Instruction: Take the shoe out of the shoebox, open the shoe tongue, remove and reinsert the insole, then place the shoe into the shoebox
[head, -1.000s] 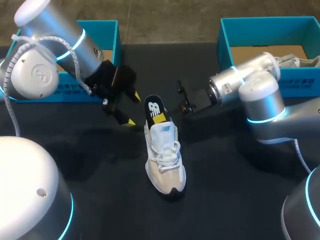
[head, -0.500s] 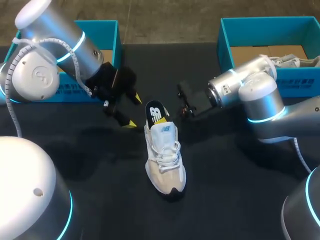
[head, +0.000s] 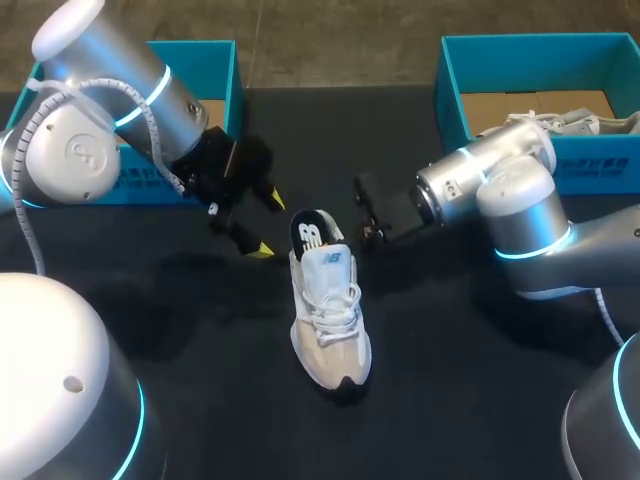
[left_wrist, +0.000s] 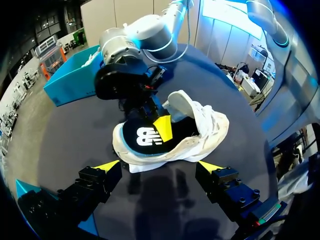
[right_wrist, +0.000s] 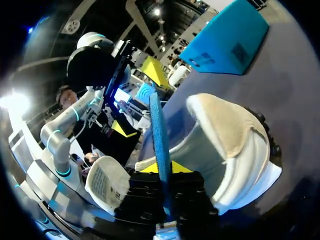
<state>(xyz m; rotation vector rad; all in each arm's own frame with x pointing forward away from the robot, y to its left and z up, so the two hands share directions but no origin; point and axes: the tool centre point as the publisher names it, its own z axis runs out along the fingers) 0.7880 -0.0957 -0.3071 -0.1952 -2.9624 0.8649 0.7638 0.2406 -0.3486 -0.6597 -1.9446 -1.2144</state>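
Robotics lab setup, pretty clearly. Silver left arm (head: 95, 120) and right arm (head: 515, 195) with glowing blue rings hang over a black table (head: 460, 400), teal shoeboxes (head: 450, 85) at its far corners.

Dark table (head: 450, 400), matte. Shoe (head: 330, 320) stood upright on its sole near the middle, toe toward the near edge, heel toward the far side. Left box (head: 222, 70), teal, sat at far left; right box (head: 452, 95), teal, at far right, well apart.
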